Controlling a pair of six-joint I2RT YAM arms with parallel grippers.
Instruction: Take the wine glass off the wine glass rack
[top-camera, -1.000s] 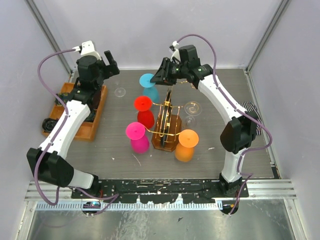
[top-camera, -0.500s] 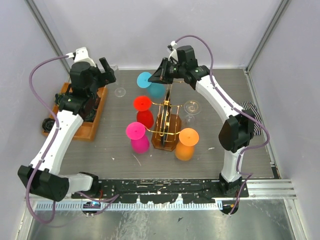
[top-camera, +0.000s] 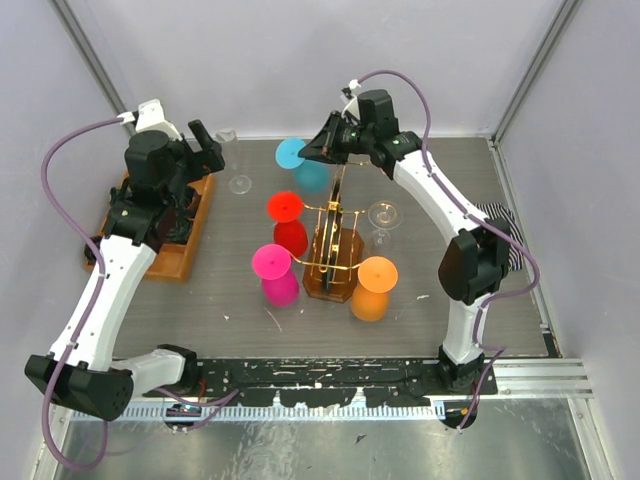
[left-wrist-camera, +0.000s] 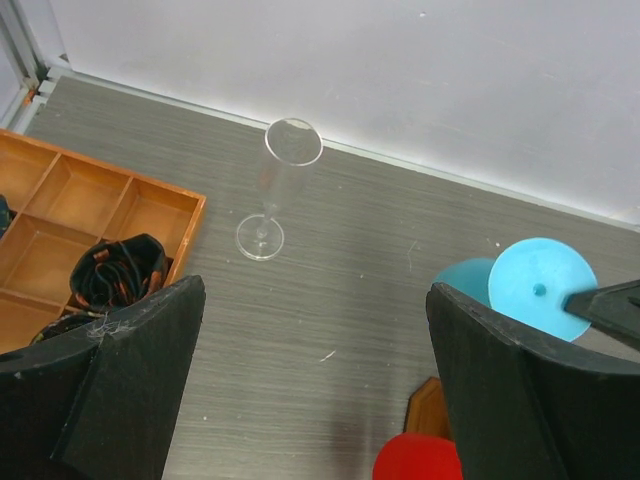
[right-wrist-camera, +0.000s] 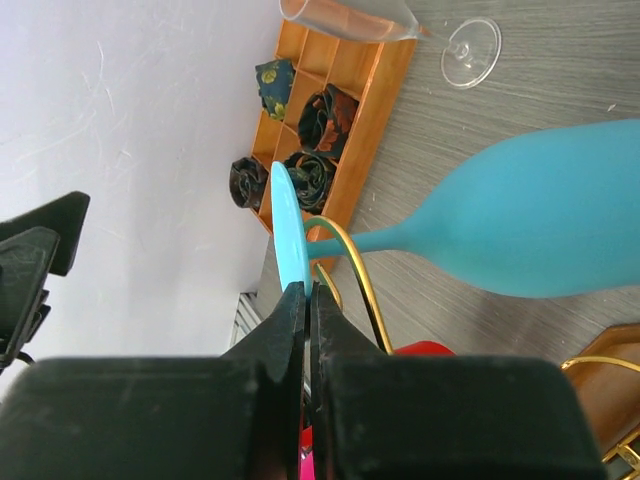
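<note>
The wine glass rack (top-camera: 335, 262), gold wire on an oval wooden base, stands mid-table. A blue wine glass (top-camera: 312, 178) hangs upside down at its far end, its stem by a gold hook (right-wrist-camera: 352, 262). My right gripper (top-camera: 310, 152) is shut on the edge of the glass's round foot (right-wrist-camera: 289, 232), which shows edge-on in the right wrist view; the bowl (right-wrist-camera: 545, 220) lies to the right. My left gripper (top-camera: 207, 146) is open and empty, up above the far left of the table; its fingers (left-wrist-camera: 130, 385) frame bare table in the left wrist view.
Red (top-camera: 286, 208), pink (top-camera: 271, 263), orange (top-camera: 377, 275) and clear (top-camera: 384, 215) glasses hang on the rack. A clear flute (left-wrist-camera: 276, 185) stands on the table at the far left. A wooden tray (top-camera: 178, 245) with dark rolled items lies at the left.
My left arm has swung left and back, away from the rack, gripper still open. My right gripper has closed in on the blue glass's foot and holds it.
</note>
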